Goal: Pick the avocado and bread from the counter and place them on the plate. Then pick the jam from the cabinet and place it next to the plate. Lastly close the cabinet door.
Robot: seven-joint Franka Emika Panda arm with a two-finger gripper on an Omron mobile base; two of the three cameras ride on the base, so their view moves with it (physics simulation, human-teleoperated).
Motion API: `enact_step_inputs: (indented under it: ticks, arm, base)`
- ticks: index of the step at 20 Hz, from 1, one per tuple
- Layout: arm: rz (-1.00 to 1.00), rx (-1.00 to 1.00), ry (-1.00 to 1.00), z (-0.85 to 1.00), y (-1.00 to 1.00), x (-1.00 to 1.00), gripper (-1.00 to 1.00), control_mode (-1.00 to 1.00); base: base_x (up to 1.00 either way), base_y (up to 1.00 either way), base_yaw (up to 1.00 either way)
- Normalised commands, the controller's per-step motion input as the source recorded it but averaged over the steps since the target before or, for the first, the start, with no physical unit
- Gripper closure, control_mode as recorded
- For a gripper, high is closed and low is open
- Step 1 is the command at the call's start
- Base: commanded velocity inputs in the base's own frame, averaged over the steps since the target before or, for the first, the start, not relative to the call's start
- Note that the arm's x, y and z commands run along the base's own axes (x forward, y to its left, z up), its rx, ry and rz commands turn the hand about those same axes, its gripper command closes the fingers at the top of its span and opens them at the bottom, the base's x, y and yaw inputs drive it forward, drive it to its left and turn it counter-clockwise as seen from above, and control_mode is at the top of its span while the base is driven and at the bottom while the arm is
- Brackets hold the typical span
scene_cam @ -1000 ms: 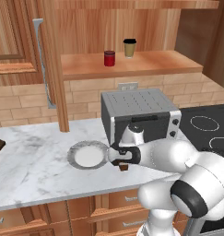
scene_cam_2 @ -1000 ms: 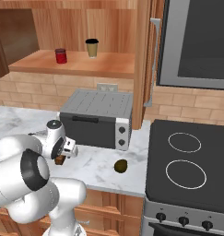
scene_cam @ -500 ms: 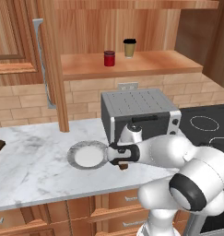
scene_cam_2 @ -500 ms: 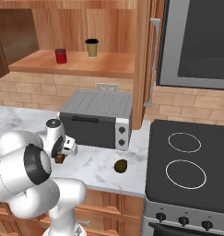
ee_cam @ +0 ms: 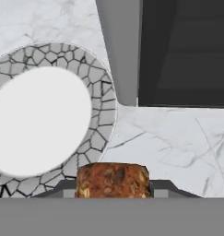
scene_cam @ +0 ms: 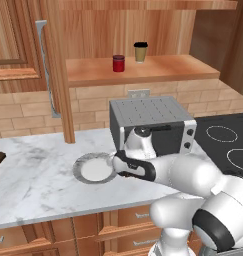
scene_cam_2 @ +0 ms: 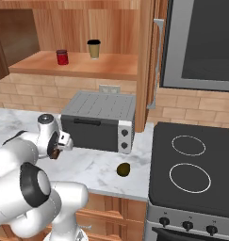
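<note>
On the desk [scene_cam: 38, 170] sits the plate [scene_cam: 82, 172], bare. Our fingers [ee_cam: 112, 190] are clenched on the bread [ee_cam: 112, 180], just beside the plate. Next we lift it over. The avocado [scene_cam_2: 124, 169] waits by the stove [scene_cam_2: 191, 164].

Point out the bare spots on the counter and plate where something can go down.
The plate's white centre is bare. The counter is free left of the plate, toward the cabinet door. A smaller patch lies between the toaster oven and the avocado. It is crowded between plate and oven, where the gripper holds the bread.
</note>
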Motion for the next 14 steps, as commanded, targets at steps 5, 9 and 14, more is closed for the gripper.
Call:
enact_step_inputs:
  ticks: [5, 9, 14]
  arm:
    - [-0.01, 0.02, -0.07, 0.42, 0.55, 0.00, 1.00, -1.00]
    - [-0.02, 0.02, -0.06, 0.38, 0.61, 0.07, 1.00, -1.00]
    - [0.00, 0.01, -0.01, 0.00, 0.55, 0.28, 1.00, -1.00]
  base:
    - [0.00, 0.00, 0.00]
    - [0.00, 0.00, 0.00]
    - [0.00, 0.00, 0.00]
